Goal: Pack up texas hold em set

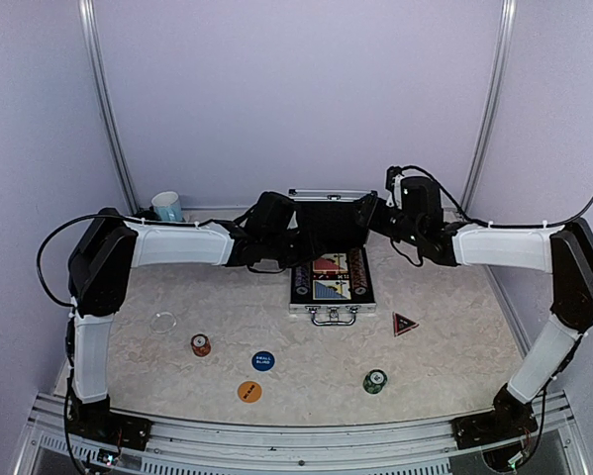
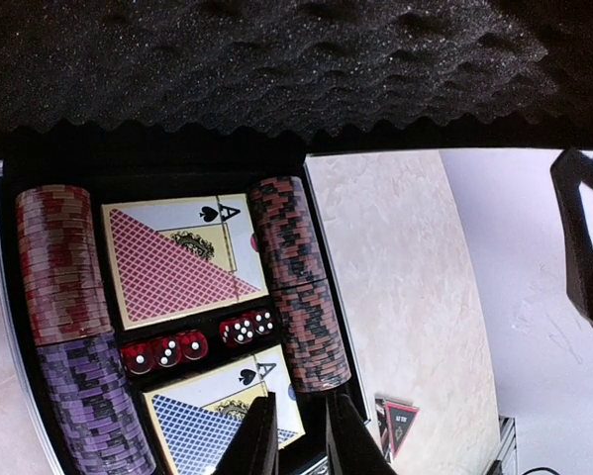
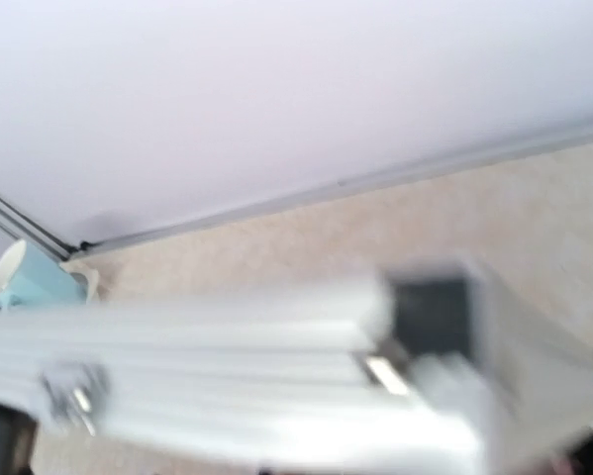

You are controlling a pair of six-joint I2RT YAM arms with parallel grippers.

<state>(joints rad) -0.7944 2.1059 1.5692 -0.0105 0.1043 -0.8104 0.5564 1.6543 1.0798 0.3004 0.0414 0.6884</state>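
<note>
Open silver aluminium case [image 1: 306,308] with black lining, at worktop [image 1: 454,366] centre. Left claw [image 2: 301,445] slightly parted over it; right claw [image 1: 373,210] at 3 o'clock edge of lid [image 1: 326,223], grip indiscernible.

Walls of the small silver case [image 1: 301,308]: ribbed aluminium with a dull sheen. Its black lid lining [image 2: 276,59]: matt, porous egg-crate foam. The red dice [image 2: 167,351]: glossy translucent plastic. The card decks [image 2: 177,257]: smooth, slightly glossy paper. The chip stacks [image 2: 63,262]: matt, ridged edges. The beige tabletop [image 1: 454,346]: matt, marbled.
</note>
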